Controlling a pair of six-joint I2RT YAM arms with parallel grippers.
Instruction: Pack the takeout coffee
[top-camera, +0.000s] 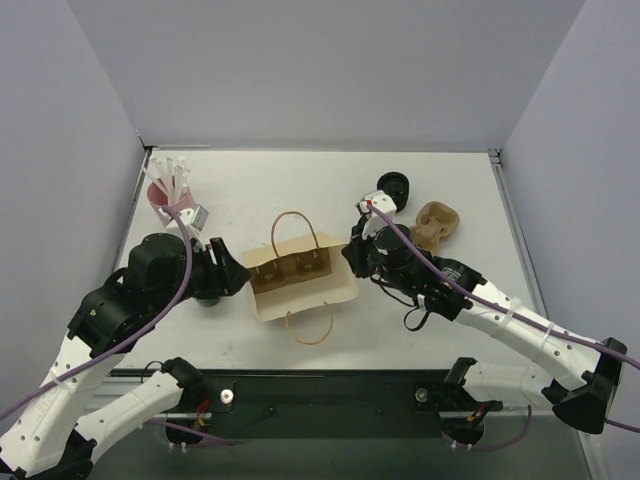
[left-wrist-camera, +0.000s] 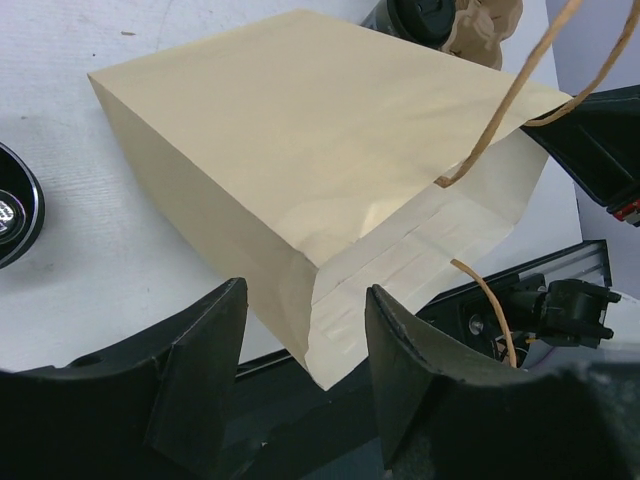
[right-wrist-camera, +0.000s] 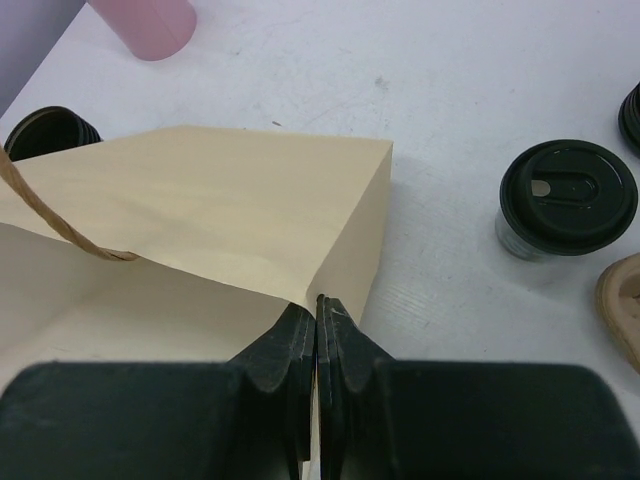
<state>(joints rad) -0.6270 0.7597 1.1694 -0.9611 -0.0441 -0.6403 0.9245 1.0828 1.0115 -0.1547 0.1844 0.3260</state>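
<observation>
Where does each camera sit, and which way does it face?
Top external: above and behind the arms, facing down on the table; both arms show, one each side of the paper bag.
Left wrist: on the left arm, facing the bag; the open left gripper shows.
Right wrist: on the right arm, facing the bag and the takeout coffee; the right gripper pinches the bag's edge.
All three share the bag.

Table (top-camera: 250, 180) bears paper bag (top-camera: 300, 285), takeout coffee (right-wrist-camera: 567, 195), pink cup (top-camera: 160, 196).
</observation>
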